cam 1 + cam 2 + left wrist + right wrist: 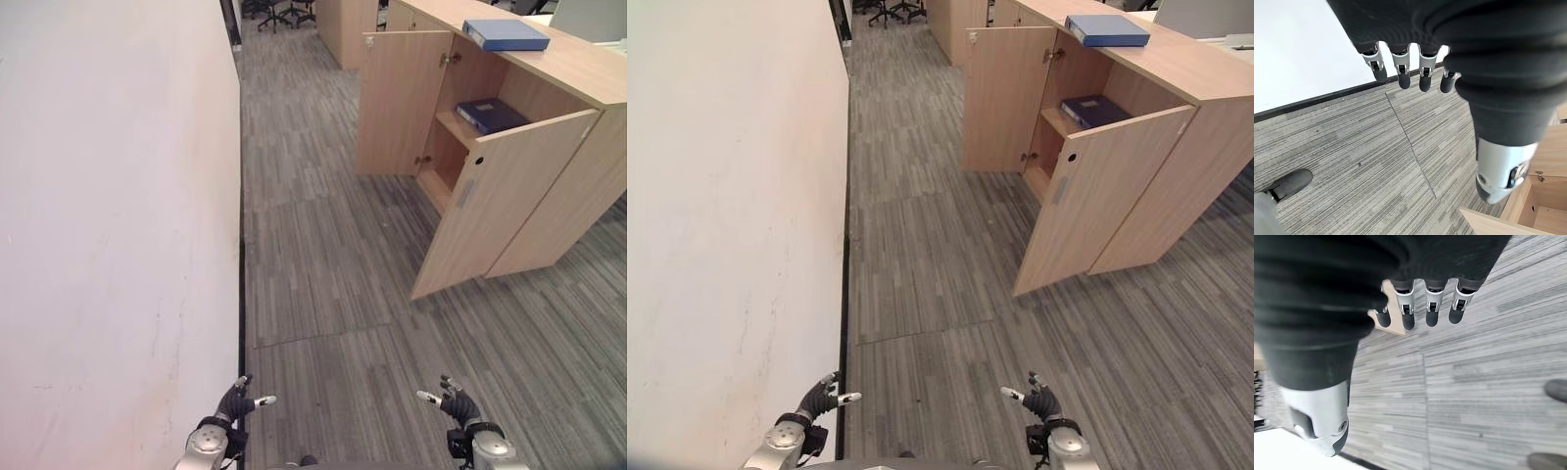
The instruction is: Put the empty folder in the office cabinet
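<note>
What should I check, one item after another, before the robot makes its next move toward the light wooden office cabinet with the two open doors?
1. Doors of the light wooden office cabinet open: ok, both stand wide open.
2. Shelf space inside: cannot tell; a dark blue folder already lies on the shelf.
3. Folder to fetch: ok, a lighter blue flat folder lies on the cabinet top. Empty or not: cannot tell.
4. Left hand free: ok, fingers relaxed, holding nothing.
5. Right hand free: ok, open and holding nothing.
6. Path over the grey striped carpet floor: ok, nothing lies between robot and cabinet; the white wall runs close on the left.
</note>
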You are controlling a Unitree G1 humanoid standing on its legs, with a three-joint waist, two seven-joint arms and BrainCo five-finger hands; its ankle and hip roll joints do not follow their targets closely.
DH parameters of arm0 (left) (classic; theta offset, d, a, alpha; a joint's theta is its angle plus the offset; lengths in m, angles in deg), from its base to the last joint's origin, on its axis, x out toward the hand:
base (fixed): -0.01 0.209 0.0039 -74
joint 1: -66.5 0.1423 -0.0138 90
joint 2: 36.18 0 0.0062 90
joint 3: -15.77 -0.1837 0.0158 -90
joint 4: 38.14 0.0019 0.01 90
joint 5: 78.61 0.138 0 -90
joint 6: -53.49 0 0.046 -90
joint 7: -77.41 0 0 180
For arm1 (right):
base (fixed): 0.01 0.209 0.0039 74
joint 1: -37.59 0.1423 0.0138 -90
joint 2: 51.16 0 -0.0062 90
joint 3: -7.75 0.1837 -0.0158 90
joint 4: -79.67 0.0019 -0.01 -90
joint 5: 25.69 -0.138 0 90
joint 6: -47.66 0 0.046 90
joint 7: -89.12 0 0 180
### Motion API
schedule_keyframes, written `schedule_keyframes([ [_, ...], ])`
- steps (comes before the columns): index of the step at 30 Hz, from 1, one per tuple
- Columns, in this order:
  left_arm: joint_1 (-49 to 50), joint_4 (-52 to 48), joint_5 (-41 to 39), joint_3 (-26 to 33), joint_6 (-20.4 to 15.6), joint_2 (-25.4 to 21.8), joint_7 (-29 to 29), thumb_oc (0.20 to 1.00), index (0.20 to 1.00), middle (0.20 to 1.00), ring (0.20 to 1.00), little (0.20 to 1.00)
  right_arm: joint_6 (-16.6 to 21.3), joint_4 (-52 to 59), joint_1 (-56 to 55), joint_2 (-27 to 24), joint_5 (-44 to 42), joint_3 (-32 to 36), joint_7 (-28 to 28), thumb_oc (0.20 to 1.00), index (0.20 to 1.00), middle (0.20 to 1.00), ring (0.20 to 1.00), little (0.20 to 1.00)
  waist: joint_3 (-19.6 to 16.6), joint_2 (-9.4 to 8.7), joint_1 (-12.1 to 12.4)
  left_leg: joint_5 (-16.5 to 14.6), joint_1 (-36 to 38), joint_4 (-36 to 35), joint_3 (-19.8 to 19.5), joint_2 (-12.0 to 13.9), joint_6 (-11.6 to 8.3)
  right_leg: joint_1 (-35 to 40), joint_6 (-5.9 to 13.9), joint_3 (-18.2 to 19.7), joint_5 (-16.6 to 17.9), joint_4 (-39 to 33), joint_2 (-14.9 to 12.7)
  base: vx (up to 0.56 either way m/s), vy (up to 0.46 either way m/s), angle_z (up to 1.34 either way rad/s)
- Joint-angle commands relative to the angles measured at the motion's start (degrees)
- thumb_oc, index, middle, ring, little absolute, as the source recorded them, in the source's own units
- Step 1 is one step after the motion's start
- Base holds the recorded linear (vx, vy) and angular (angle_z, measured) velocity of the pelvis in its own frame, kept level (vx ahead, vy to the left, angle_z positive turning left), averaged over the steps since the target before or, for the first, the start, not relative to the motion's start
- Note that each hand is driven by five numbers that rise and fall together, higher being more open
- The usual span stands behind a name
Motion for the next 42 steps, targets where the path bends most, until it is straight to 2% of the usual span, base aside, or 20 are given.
schedule_keyframes([
  [1,-2.5,1.9,-1.0,-0.6,-1.6,-0.9,0.1,1.0,1.0,1.0,1.0,1.0,1.1,-1.1,2.3,-0.1,-2.3,-1.5,-0.3,1.0,1.0,1.0,1.0,1.0,-0.7,-2.32,0.4,-1.6,0.5,0.0,0.0,4.8,-6.18,0.1,6.8,-0.3,3.4,-2.4,-5.0,0.0,0.0,0.0],
  [14,-2.8,4.8,-1.3,-0.4,-1.3,-0.9,0.3,1.0,1.0,1.0,1.0,1.0,0.4,-4.5,2.1,0.1,-2.7,-1.7,-0.9,1.0,1.0,1.0,1.0,1.0,-0.7,-2.35,0.1,-1.3,0.6,0.0,-0.4,5.1,-6.52,0.1,6.32,0.0,3.1,-2.4,-4.4,0.0,-0.009,0.0],
  [26,-3.5,4.7,-2.7,0.0,-1.0,-1.2,0.4,1.0,1.0,1.0,1.0,1.0,-0.2,-5.6,2.0,-0.7,-2.9,-1.4,-1.5,1.0,1.0,1.0,1.0,1.0,-0.4,-1.7,-0.4,-0.3,1.1,0.0,-0.8,6.7,-7.34,0.4,5.16,0.5,1.8,-2.0,-2.6,0.01,-0.07,0.01],
  [30,-3.7,4.5,-3.2,0.0,-0.9,-1.2,0.5,1.0,1.0,1.0,1.0,1.0,-0.1,-5.8,2.2,-1.1,-3.1,-1.4,-1.6,1.0,1.0,1.0,1.0,1.0,0.2,-1.45,-0.5,0.3,1.1,1.0,-0.7,7.9,-7.87,0.4,4.38,1.0,1.1,-1.6,-1.7,0.01,-0.088,0.0],
  [32,-4.0,4.1,-4.7,0.4,-0.8,-1.1,0.3,1.0,1.0,1.0,1.0,1.0,-0.1,-6.0,2.6,-1.3,-3.3,-1.3,-1.5,1.0,1.0,1.0,1.0,1.0,1.1,-1.74,-0.4,-0.3,-0.9,5.7,-0.9,9.2,-8.48,0.3,3.52,1.3,0.4,-0.9,-1.1,-0.03,-0.171,-0.01],
  [33,-4.2,4.0,-5.2,0.3,-0.8,-1.0,0.2,1.0,1.0,1.0,1.0,1.0,0.0,-5.7,2.3,-1.6,-3.5,-0.9,-1.4,1.0,1.0,1.0,1.0,1.0,2.2,-1.88,-0.5,0.4,-4.1,10.4,-1.4,10.4,-9.34,0.7,2.64,0.9,-0.5,-0.4,-0.7,-0.05,-0.261,0.03],
  [34,-4.9,3.8,-6.2,0.0,-0.8,-0.9,0.1,1.0,1.0,1.0,1.0,1.0,-0.1,-5.6,2.5,-2.0,-4.1,-0.4,-1.3,1.0,1.0,1.0,1.0,1.0,4.4,-2.96,-0.4,5.2,-11.3,22.7,-3.6,11.6,-10.54,1.0,0.8,0.8,-1.5,0.9,-0.7,-0.05,-0.218,0.23],
  [35,-4.9,3.8,-6.2,0.0,-0.8,-0.9,0.1,1.0,1.0,1.0,1.0,1.0,-0.1,-5.6,2.5,-2.0,-4.1,-0.4,-1.3,1.0,1.0,1.0,1.0,1.0,4.3,-2.9,-0.5,5.1,-11.6,23.0,-3.9,11.7,-10.6,0.9,0.74,0.7,-1.6,1.0,-0.6,0.04,-0.188,0.23],
  [36,-5.2,4.3,-6.5,0.0,-0.8,-0.9,-0.2,1.0,1.0,1.0,1.0,1.0,-0.4,-6.5,2.7,-2.2,-4.5,0.0,-1.1,1.0,1.0,1.0,1.0,1.0,5.0,-3.2,0.0,6.7,-14.5,24.9,-5.1,10.8,-9.68,1.4,0.29,0.8,-2.1,1.6,-0.8,0.21,-0.088,0.2],
  [37,-5.1,4.6,-6.6,0.3,-0.7,-0.7,-0.3,1.0,1.0,1.0,1.0,1.0,-0.7,-7.1,2.9,-2.4,-4.7,0.1,-1.0,1.0,1.0,1.0,1.0,1.0,4.9,-3.55,1.2,4.5,-18.1,23.0,-5.3,8.3,-7.94,2.1,0.35,1.7,-3.2,1.9,-0.9,0.22,-0.079,0.09],
  [39,-4.9,4.6,-6.6,0.5,-0.7,-0.7,-0.3,1.0,1.0,1.0,1.0,1.0,-0.8,-7.1,2.9,-2.4,-4.5,0.1,-1.0,1.0,1.0,1.0,1.0,1.0,4.6,-3.47,1.7,3.6,-18.7,21.0,-5.4,7.4,-7.33,2.5,0.56,2.2,-4.0,2.3,-0.8,0.19,-0.002,-0.02],
  [40,-4.6,4.5,-6.6,0.6,-0.8,-0.8,-0.4,1.0,1.0,1.0,1.0,1.0,-0.8,-7.0,3.0,-2.5,-4.4,0.0,-1.0,1.0,1.0,1.0,1.0,1.0,4.4,-3.36,2.5,4.2,-19.2,18.7,-6.1,6.6,-7.05,2.9,0.75,2.7,-5.1,3.0,-0.7,0.36,0.056,-0.22],
  [41,-4.5,4.6,-7.1,0.9,-0.6,-1.0,-0.5,1.0,1.0,1.0,1.0,1.0,-0.8,-7.2,3.7,-2.7,-4.5,-0.3,-0.7,1.0,1.0,1.0,1.0,1.0,4.3,-2.46,4.0,6.7,-21.5,12.7,-8.1,6.8,-7.36,4.0,0.71,4.1,-8.2,5.3,0.4,0.4,0.067,-0.18],
  [42,-4.8,4.6,-7.4,1.0,-0.6,-1.2,-0.7,1.0,1.0,1.0,1.0,1.0,-0.7,-7.4,4.3,-2.7,-4.9,-0.4,-0.5,1.0,1.0,1.0,1.0,1.0,4.7,-2.15,4.7,7.5,-23.5,10.7,-9.1,7.2,-7.48,4.3,0.56,5.1,-9.4,6.6,1.1,0.39,0.062,0.0],
])
